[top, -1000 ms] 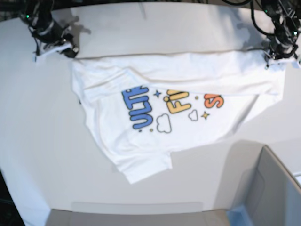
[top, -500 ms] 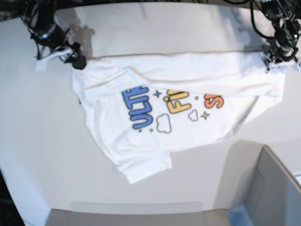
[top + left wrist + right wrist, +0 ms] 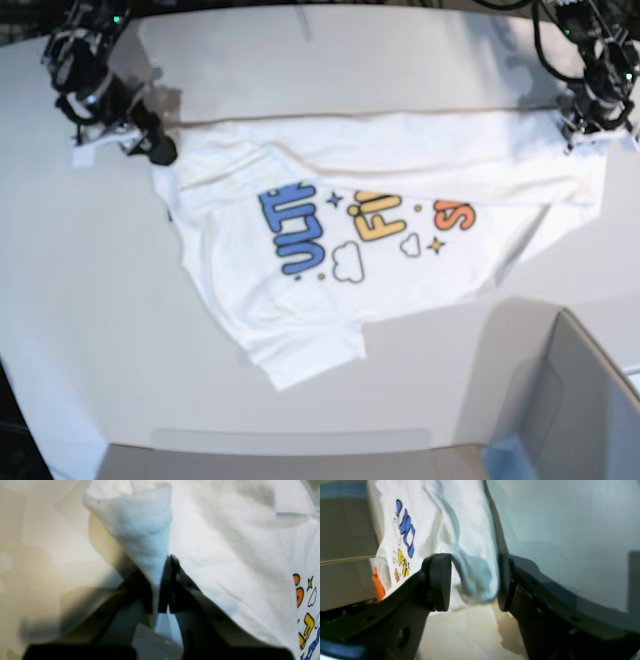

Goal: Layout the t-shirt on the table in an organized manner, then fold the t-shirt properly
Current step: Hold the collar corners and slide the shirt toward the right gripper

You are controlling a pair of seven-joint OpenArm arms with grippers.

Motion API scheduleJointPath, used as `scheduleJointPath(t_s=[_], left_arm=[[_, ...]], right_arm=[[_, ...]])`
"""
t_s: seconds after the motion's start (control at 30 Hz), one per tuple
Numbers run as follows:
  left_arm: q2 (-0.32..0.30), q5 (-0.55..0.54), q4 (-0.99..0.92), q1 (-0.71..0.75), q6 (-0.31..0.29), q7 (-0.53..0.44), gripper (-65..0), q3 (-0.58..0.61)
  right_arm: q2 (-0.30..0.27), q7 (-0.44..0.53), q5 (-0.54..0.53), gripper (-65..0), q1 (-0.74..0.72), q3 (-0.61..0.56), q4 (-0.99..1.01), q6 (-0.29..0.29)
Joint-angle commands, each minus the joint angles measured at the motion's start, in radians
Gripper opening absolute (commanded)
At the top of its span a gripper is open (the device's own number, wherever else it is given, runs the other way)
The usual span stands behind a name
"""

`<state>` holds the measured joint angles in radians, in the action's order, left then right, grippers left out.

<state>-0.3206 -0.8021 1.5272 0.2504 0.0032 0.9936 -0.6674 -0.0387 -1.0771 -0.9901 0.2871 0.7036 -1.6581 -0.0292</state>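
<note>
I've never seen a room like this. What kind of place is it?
Probably a robot lab or test bench, not a home. Two black robot arms, the left gripper and right gripper, handle a t-shirt on a bare white table.

Both arms are black, jointed machines with loops of black cable running along them. The right arm (image 3: 85, 60) carries a small green light near its top and a white piece low by the wrist. The right gripper (image 3: 473, 582) has thick black fingers with rounded pads and small round holes in the sides. The left gripper (image 3: 162, 585) has slim dark fingers on pale grey mounts.
</note>
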Motion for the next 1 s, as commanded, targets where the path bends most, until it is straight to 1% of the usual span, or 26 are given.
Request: scheduleJointPath(t_s=[0.0, 0.1, 0.17, 0.2, 0.27, 0.3, 0.33, 0.4, 0.5, 0.6, 0.67, 0.77, 0.87, 0.97], left_arm=[[-0.015, 0.005, 0.009, -0.001, 0.001, 0.001, -62.3, -0.002], [-0.015, 0.005, 0.009, -0.001, 0.001, 0.001, -62.3, -0.002], [-0.015, 0.002, 0.009, -0.001, 0.001, 0.001, -62.3, -0.002], [-0.015, 0.002, 0.009, -0.001, 0.001, 0.001, -62.3, -0.002], [-0.015, 0.002, 0.009, -0.001, 0.001, 0.003, -62.4, -0.002], [-0.015, 0.002, 0.009, -0.001, 0.001, 0.003, -62.4, -0.002], [-0.015, 0.000, 0.009, -0.001, 0.001, 0.003, -62.5, -0.002], [-0.015, 0.000, 0.009, -0.001, 0.001, 0.003, -62.5, -0.001], [-0.015, 0.000, 0.009, 0.000, 0.001, 0.009, -62.6, -0.001], [-0.016, 0.000, 0.014, -0.013, -0.001, 0.083, -62.6, -0.001], [-0.016, -0.001, 0.017, -0.056, -0.001, 0.155, -62.6, 0.010], [-0.016, -0.001, 0.017, -0.076, -0.001, 0.221, -62.6, 0.028], [-0.016, -0.001, 0.017, -0.047, -0.001, 0.230, -62.6, 0.030], [-0.018, 0.000, 0.052, 0.000, -0.001, 0.222, -62.6, 0.030]], right_arm=[[-0.007, -0.001, -0.008, -36.5, -0.012, -0.009, -0.014, -0.010], [-0.010, -0.002, 0.049, -37.0, -0.033, -0.066, -0.014, -0.010], [-0.010, -0.002, 0.086, -40.8, -0.048, -0.098, -0.014, -0.010], [-0.010, -0.004, 0.096, -44.8, -0.053, -0.112, -0.014, -0.010], [-0.010, -0.004, 0.099, -55.4, -0.048, -0.121, -0.018, -0.005], [-0.010, -0.004, 0.099, -61.0, -0.042, -0.118, -0.018, 0.005], [-0.010, -0.004, 0.099, -65.0, -0.042, -0.115, -0.018, 0.021], [-0.013, -0.004, 0.099, -65.0, -0.018, -0.095, -0.021, 0.042], [-0.013, -0.004, 0.099, -65.0, 0.022, -0.060, -0.050, 0.047], [-0.008, -0.005, 0.099, -65.0, 0.074, -0.026, -0.113, 0.048], [-0.005, -0.005, 0.098, -65.0, 0.116, 0.000, -0.165, 0.053], [0.023, -0.005, 0.098, -65.0, 0.182, 0.047, -0.231, 0.054], [0.044, -0.005, 0.098, -65.0, 0.226, 0.081, -0.248, 0.053], [0.046, -0.005, 0.098, -65.0, 0.246, 0.098, -0.245, 0.051]])
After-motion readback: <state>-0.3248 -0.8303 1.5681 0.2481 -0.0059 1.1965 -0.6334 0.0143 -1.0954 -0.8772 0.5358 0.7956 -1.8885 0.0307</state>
